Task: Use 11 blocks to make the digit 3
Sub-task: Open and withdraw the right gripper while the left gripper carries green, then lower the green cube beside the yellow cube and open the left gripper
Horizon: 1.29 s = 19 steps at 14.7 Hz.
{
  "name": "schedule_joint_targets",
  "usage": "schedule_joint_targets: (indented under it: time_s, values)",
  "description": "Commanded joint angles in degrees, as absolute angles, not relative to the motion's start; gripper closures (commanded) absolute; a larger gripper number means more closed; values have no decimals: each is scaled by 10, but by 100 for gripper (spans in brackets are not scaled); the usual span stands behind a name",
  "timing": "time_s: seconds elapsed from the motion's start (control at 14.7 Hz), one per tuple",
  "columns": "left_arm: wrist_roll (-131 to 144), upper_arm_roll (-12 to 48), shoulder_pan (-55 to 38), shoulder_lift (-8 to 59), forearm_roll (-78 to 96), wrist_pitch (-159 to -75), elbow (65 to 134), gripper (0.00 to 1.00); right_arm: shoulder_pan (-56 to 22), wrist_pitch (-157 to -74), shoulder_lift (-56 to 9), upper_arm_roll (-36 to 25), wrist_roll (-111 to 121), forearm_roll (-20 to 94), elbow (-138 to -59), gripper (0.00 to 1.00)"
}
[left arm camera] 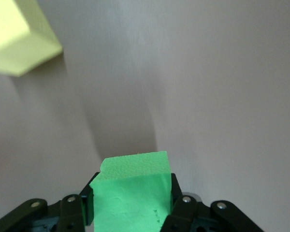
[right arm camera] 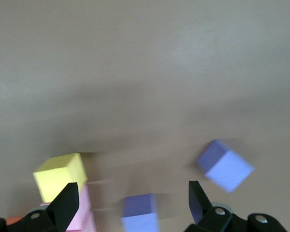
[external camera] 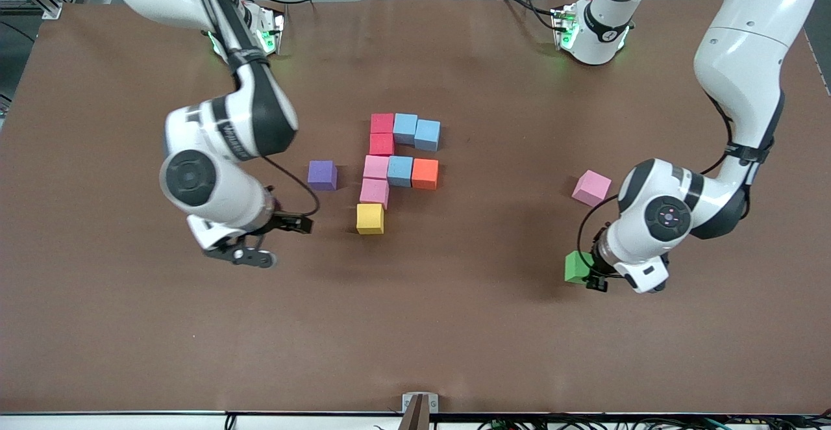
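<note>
Blocks (external camera: 396, 167) at mid-table, matte cubes packed edge to edge: two red, two pink and one yellow (external camera: 370, 218) in a column, with two light blue beside the top red, and light blue plus orange beside the upper pink. Green block (left arm camera: 131, 191) clamped in left gripper (external camera: 587, 273), raised near the table's left-arm end. Right gripper (right arm camera: 133, 195) spread wide, empty, beside purple cube (external camera: 322, 175). Lilac-pink cube (external camera: 591, 188) alone near left arm.
</note>
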<state>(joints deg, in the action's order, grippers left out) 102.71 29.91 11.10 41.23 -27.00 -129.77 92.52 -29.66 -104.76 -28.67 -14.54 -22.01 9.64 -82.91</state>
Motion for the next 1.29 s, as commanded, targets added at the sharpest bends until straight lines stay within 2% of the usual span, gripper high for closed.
schedule_joint_targets:
  time_s: [0.0,0.34,0.75,0.95,1.22]
  values:
    - [1078,296,62,406,-261,-1288,922,68,-239,-1026,-252,-134,-114,89,-844,0]
    - [1182,287,-56,430,-259,-1288,881,67,-148,-938,-250,-146,31,56,-792,0]
    - [1299,269,-173,491,-256,-1288,799,67,-88,-890,-199,-147,62,-8,-787,0]
    - [1334,269,-211,510,-256,-1288,788,66,-59,-880,-172,-146,65,-9,-785,0]
    - [1374,269,-250,540,-256,-1288,761,66,-46,-873,-170,-146,73,-6,-762,0]
